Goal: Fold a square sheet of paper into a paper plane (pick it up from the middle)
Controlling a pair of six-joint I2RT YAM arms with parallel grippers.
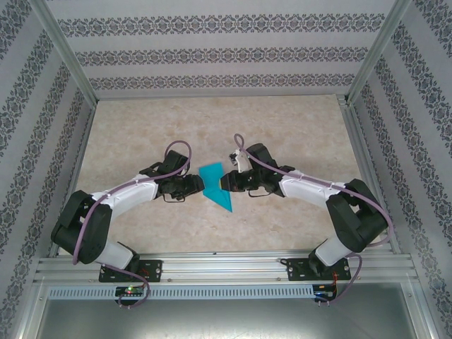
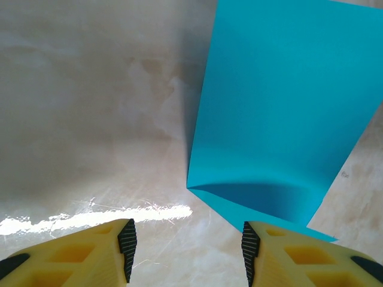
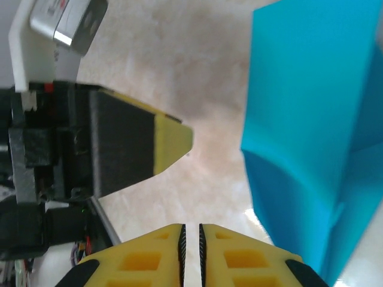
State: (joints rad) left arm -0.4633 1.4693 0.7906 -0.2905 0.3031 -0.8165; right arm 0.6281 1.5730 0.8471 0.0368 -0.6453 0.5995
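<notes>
Top view: a teal paper, partly folded with a point trailing toward the near edge, lies mid-table. The left gripper sits at the paper's left edge and the right gripper at its right edge. From above, neither the jaws nor any contact can be made out.

Left wrist view: the left gripper has its jaws moderately apart and empty, just short of the paper. The paper's nearest fold stands raised over a shadow, a lift the top view hides. The step looks like flattening this fold, and the left gripper would do best pinning the lower layer so the edges stay aligned.

Right wrist view: the right gripper has its jaws almost closed on nothing, left of the paper. A left finger shows further left. The closed tips suit pressing along the crease, from the paper's centre outward.
</notes>
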